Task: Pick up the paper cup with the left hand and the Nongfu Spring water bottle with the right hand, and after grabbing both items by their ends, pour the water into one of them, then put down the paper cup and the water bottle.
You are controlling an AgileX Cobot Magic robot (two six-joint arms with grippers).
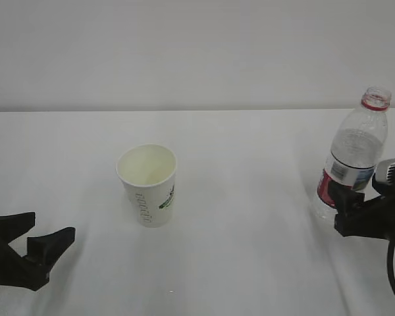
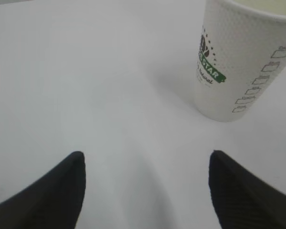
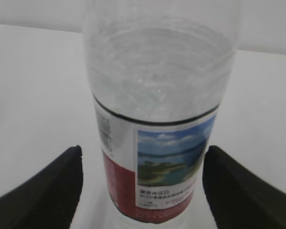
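The white paper cup [image 1: 147,185] stands upright left of the table's middle, and its inside looks empty. In the left wrist view the cup [image 2: 238,62] is ahead and to the right, well beyond my left gripper [image 2: 145,157], which is open with only bare table between its fingers. That gripper [image 1: 51,227] sits low at the front left. The Nongfu Spring water bottle [image 1: 354,155] stands uncapped at the right, with water [image 3: 157,81] inside. My right gripper [image 1: 336,207] is open, its fingers on either side of the labelled lower part of the bottle [image 3: 157,157], with a gap on each side.
Everything rests on a plain white table [image 1: 250,230]. A white wall [image 1: 197,52] rises behind the table's back edge. Nothing else stands between the cup and the bottle.
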